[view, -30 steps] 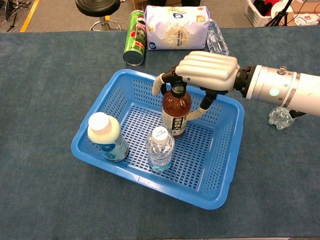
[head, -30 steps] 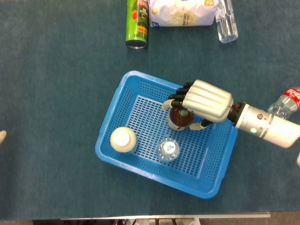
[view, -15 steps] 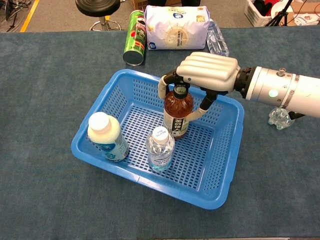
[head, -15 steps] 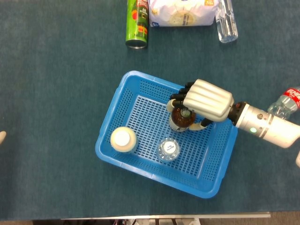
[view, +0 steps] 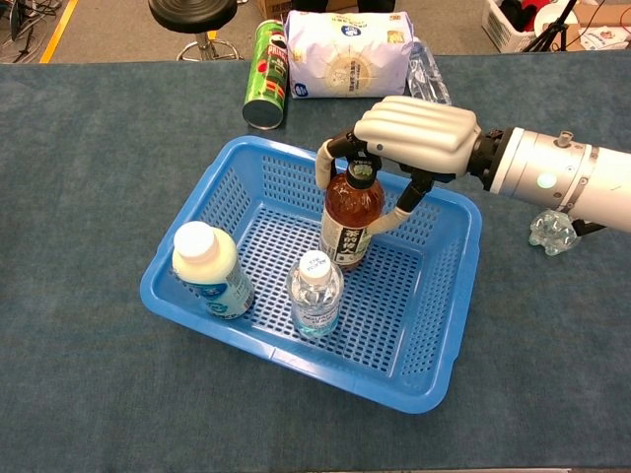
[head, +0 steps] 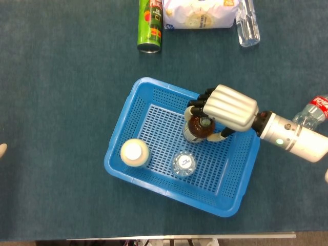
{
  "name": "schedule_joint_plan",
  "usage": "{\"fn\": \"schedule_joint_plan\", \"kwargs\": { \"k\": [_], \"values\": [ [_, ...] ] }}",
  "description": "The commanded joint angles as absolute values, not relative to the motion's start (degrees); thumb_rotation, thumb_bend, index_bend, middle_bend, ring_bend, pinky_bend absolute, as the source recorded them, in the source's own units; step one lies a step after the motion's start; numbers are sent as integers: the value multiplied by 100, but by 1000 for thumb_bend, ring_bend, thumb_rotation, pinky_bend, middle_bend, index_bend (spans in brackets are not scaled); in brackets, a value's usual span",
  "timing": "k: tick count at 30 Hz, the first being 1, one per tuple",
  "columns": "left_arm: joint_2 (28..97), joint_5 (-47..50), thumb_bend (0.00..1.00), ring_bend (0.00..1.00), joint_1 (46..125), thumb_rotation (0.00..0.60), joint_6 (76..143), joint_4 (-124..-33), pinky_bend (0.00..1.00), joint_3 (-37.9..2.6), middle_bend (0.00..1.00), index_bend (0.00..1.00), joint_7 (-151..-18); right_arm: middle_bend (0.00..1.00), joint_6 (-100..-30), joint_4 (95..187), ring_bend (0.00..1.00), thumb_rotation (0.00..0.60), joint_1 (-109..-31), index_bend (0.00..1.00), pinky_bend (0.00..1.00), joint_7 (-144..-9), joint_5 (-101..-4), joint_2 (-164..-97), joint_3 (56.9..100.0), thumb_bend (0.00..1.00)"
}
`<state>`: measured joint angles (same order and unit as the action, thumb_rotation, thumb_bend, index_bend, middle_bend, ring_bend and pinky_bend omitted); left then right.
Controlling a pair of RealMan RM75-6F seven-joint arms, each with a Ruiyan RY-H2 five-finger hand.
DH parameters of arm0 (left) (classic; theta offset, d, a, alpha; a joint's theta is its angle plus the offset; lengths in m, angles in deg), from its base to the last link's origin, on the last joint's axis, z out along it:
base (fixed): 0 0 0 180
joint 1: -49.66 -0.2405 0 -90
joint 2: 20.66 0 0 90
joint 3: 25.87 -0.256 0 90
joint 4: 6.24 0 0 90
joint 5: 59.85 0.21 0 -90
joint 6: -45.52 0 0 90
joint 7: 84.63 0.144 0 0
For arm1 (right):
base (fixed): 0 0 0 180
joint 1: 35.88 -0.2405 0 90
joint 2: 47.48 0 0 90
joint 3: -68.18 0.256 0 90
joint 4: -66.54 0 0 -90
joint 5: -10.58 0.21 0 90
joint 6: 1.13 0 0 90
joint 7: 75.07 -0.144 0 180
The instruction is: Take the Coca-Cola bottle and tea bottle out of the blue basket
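Since a second ago the tea bottle (view: 349,219) has tilted as the right hand (view: 414,133) closed on its neck. The blue basket (view: 449,335) holds three bottles (tea, water, milk); the Coca-Cola bottle (head: 312,111) lies by the table's right edge.

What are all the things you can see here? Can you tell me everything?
blue basket: one, blue, middle of the table.
tea bottle: one, brown, upright in the basket.
water bottle: one, clear, upright in the basket.
milk bottle: one, white, basket's left end.
Coca-Cola bottle: one, clear with red label, on the table right of the basket.
chip can: one, green, lying at the far edge.
white bag: one, far edge.
clear bottle: one, lying beside the bag.
right hand: one, white, gripping the tea bottle's top.
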<state>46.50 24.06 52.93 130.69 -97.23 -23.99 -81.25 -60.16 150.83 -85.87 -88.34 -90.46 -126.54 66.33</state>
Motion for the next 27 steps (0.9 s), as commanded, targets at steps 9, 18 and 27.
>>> {"fn": "schedule_joint_plan", "kwargs": {
  "k": [9, 18, 27],
  "values": [
    [4673, 2413, 144, 385, 5336, 600, 13019, -9746, 571, -2389, 377, 475, -8067, 642, -6234, 15360, 619, 600, -8511, 505, 561, -8849, -9060, -12405, 6689, 229],
    [4676, 2445, 144, 385, 5398, 600, 12981, -9817, 571, -2370, 377, 475, -7962, 646, -6477, 15764, 622, 600, -8397, 510, 563, -8729, -9076, -12062, 6774, 231],
    [4656, 2513, 143, 385, 5514, 600, 12914, -9964, 570, -2337, 377, 475, -7773, 653, -6769, 16263, 627, 600, -8208, 519, 564, -8445, -9121, -11613, 6861, 234]
  ]
}}
